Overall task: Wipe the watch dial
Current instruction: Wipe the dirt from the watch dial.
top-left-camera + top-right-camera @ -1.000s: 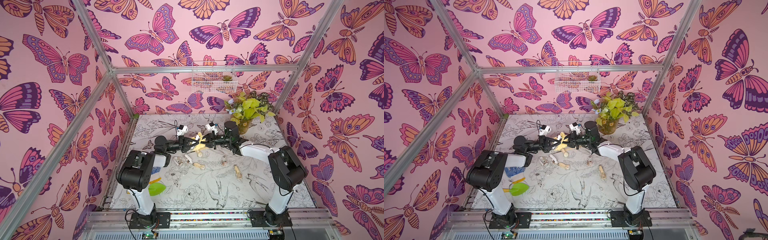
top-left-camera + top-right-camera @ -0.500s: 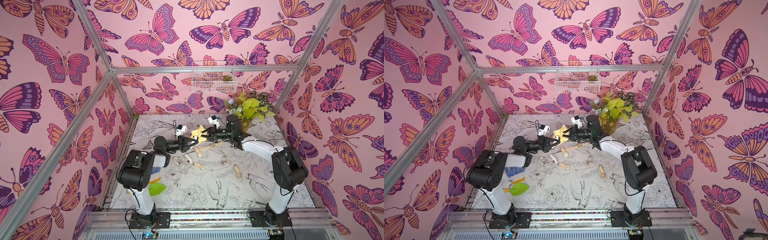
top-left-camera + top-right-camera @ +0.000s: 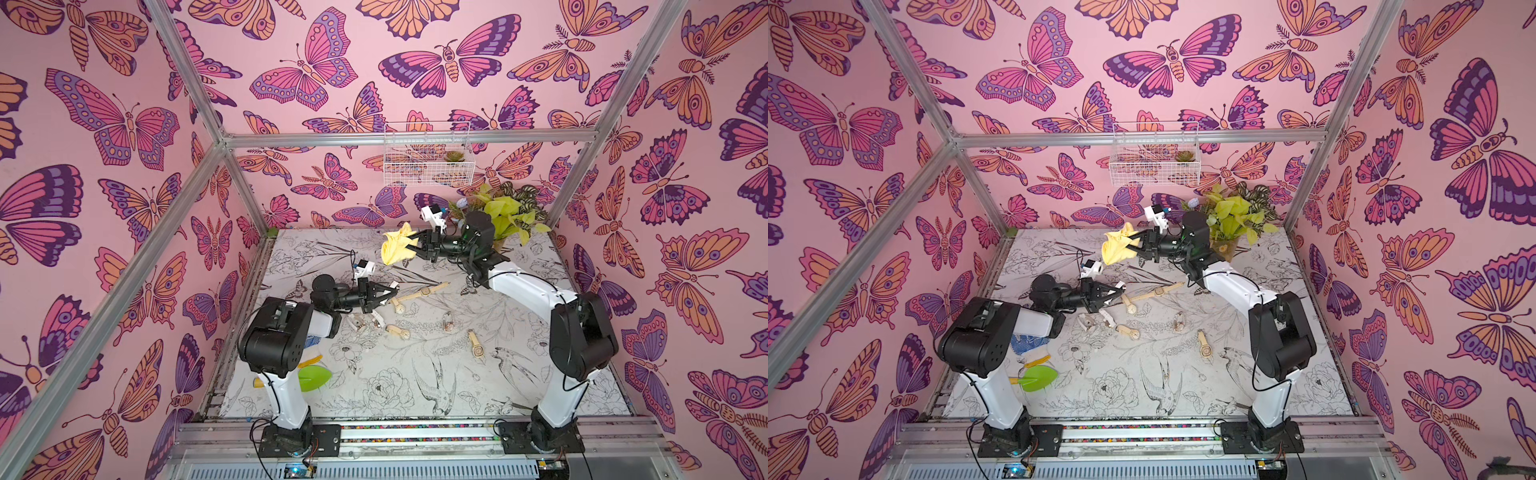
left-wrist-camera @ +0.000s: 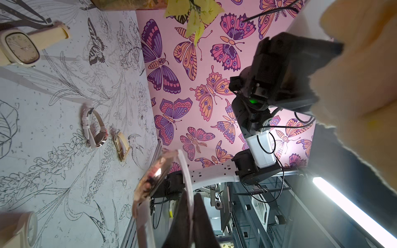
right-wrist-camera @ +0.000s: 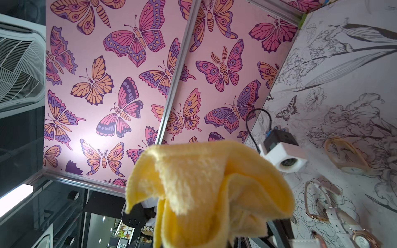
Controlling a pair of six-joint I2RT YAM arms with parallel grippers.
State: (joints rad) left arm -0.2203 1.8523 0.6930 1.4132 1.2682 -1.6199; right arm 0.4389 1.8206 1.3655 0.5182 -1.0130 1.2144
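**Cloth high and back, watch low in my left hand**

Top views: My left hand [image 3: 384,291] sits low over the bench [image 3: 415,395], its jaws together on a pale strap. The watch is too small to read from here. A tan-strapped watch [image 3: 422,291] lies loose on the bench just beside it. My right hand [image 3: 417,246] is raised toward the back wall, clamped on the yellow cloth [image 3: 395,248]. In both top views the cloth hangs higher and farther back than my left fingertips, well apart from them.

Left wrist: The watch [image 4: 150,182] is pinched by its white strap between my closed fingers [image 4: 199,223]. The rose-gold case sits just past them and shows nearly edge-on, so I cannot tell which way the dial faces. The cloth [image 4: 354,96] is at the frame's edge, not touching.

Right wrist: The cloth [image 5: 210,186] is bunched before the lens and hides my fingertips.

Judgement: the wipe seems to have begun and is now paused. The right hand must bring the cloth down and forward to the left hand's tip. The strap runs out along that hand's line.
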